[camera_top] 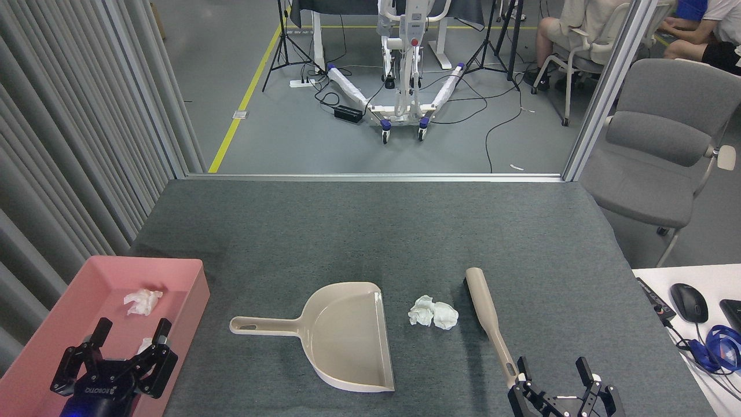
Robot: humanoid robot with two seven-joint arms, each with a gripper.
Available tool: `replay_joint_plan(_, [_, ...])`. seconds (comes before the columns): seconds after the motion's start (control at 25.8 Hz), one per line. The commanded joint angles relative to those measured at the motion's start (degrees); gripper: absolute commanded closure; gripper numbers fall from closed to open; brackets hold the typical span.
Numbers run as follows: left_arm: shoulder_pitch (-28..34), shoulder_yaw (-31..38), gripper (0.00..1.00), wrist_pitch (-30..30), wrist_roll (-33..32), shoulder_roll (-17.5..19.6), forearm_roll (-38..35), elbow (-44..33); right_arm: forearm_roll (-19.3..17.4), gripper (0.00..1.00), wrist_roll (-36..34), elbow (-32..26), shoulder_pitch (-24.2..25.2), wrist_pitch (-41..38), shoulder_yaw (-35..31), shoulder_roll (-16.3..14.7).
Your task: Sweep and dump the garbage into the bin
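Observation:
Two white tissue wads of garbage [433, 313] lie on the grey table between the beige dustpan [341, 335] and a beige brush [489, 321] lying flat. The pink bin [191, 292] stands at the front left and holds more garbage [142, 301]. My left gripper [133, 330] hangs open over the bin, empty. Low at the front right, my right gripper [553, 368] is open and empty, just right of the brush handle's near end.
A computer mouse [689, 302] and cables lie on a white desk at the right edge. A grey chair [666, 150] stands beyond the table's right side. Grey slatted panels wall the left side. People sit at the far back.

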Motion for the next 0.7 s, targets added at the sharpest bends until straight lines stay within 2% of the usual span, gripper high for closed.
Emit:
replay_joint_plan(0.0, [0.05, -0.09, 0.0, -0.03, 0.23, -0.13, 0.05, -0.92, 0.01, 0.02, -0.02, 0.0, 0.06, 0.08, 0.0, 0.11])
replay_joint_plan(0.66, [0.49, -0.09, 0.0, 0.06, 0.32, 0.04, 0.31, -1.09, -0.17, 0.02, -0.02, 0.18, 0.06, 0.43, 0.17, 0.46])
